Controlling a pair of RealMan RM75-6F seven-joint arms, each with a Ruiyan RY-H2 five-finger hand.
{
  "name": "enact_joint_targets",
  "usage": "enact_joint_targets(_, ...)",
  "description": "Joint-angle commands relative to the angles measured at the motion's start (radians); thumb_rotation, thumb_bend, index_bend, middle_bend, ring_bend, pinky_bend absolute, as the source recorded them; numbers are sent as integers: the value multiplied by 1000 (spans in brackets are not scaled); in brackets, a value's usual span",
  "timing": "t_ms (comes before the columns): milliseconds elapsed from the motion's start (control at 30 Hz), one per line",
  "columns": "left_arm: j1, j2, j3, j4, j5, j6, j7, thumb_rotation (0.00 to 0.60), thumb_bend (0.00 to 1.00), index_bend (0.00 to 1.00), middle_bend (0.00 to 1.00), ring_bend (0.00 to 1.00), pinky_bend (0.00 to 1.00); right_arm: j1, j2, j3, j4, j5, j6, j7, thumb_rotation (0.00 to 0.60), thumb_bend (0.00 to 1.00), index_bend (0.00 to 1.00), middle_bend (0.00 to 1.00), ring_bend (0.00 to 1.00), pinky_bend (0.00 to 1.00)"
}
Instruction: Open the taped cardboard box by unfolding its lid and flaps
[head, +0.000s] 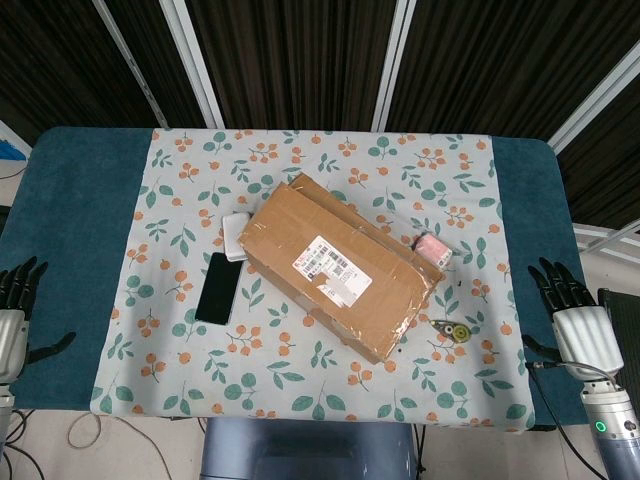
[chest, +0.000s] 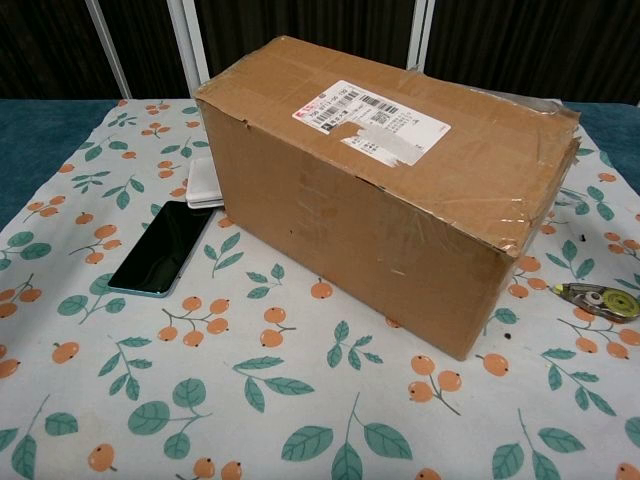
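The cardboard box (head: 340, 265) lies closed and taped in the middle of the leaf-patterned cloth, a white shipping label on its top; the chest view shows the same box (chest: 395, 190) from the front. My left hand (head: 12, 310) hangs off the table's left edge, fingers apart and holding nothing. At the right edge my right hand (head: 575, 315) is likewise spread and empty. Both hands are far from the box. Neither hand appears in the chest view.
A black phone (head: 218, 288) lies left of the box, with a small white box (head: 235, 236) behind it. A pink pack sits by the box's right end. A correction-tape dispenser (head: 452, 331) lies at the front right.
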Motion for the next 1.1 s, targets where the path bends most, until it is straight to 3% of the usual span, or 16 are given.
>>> enact_joint_targets(33,0,0,-4,1,0,5,-6,600,9,0,0,0,0,0,1,-1,-10,-6,3,-4,600,182,0,0,0,225)
enact_joint_targets(367,6,-9,-21,13,-9,26,-44,600,9,0,0,0,0,9,4,-5,-61,-32,6,-30,600,168,0,0,0,225)
enact_joint_targets(600,12,-4,-31,-3,-21,39,-51,600,9,0,0,0,0,39,0,-7,-175,-75,-17,-83,600,168,0,0,0,225)
enact_joint_targets(967,15,-2,-30,-5,-17,40,-53,600,9,0,0,0,0,156,-108,96,-268,41,-154,-225,600,200,0,0,0,225)
enact_joint_targets(1100,13,-3,-29,-2,-14,38,-54,600,9,0,0,0,0,185,-133,129,-262,89,-178,-245,600,281,0,0,0,225)
